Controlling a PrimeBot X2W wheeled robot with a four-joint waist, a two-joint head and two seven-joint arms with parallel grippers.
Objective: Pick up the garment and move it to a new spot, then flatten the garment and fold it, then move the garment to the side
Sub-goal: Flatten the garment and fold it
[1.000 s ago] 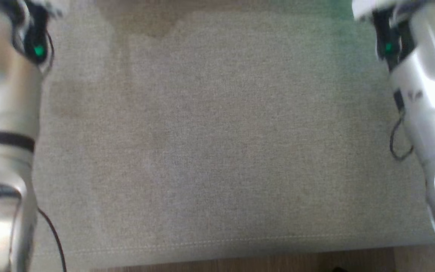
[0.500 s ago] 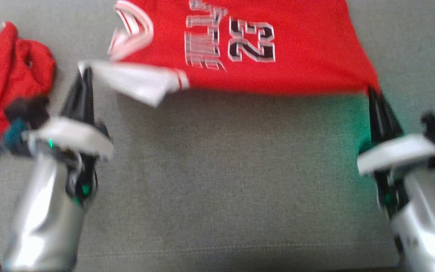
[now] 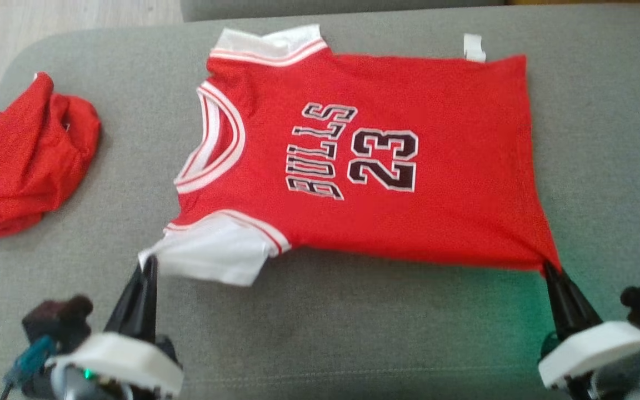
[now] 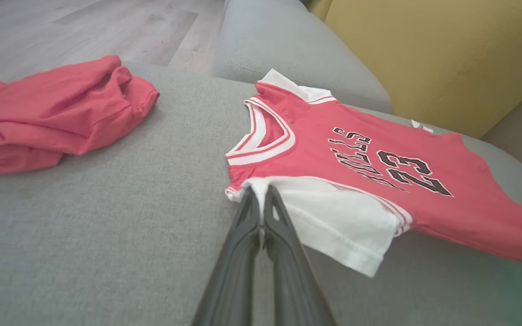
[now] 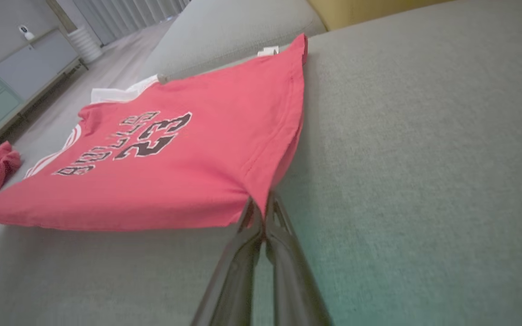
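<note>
The garment [image 3: 409, 211] is a red jersey with white sleeves and "BULLS 23" in black, spread on the grey sofa seat, neck toward the left. My left gripper [image 3: 150, 262] is shut on the near white sleeve's corner [image 4: 261, 192]. At the near hem corner, my right gripper [image 3: 549, 268] is pinched shut on the red fabric [image 5: 261, 199]. The near edge of the garment [image 5: 152, 181] is lifted slightly and stretched taut between the two grippers. The far edge lies flat on the cushion.
A second, crumpled red garment [image 3: 20, 166] lies at the seat's left end [image 4: 48, 117]. A yellow cushion [image 4: 442, 59] and a grey cushion [image 4: 297, 50] stand behind. Bare grey seat [image 3: 353, 333] stretches in front of the jersey; wooden floor [image 3: 48, 16] lies beyond.
The head camera has tilted up, so the jersey now shows whole. Both grippers keep their hold on the near corners, and the near edge looks tauter.
</note>
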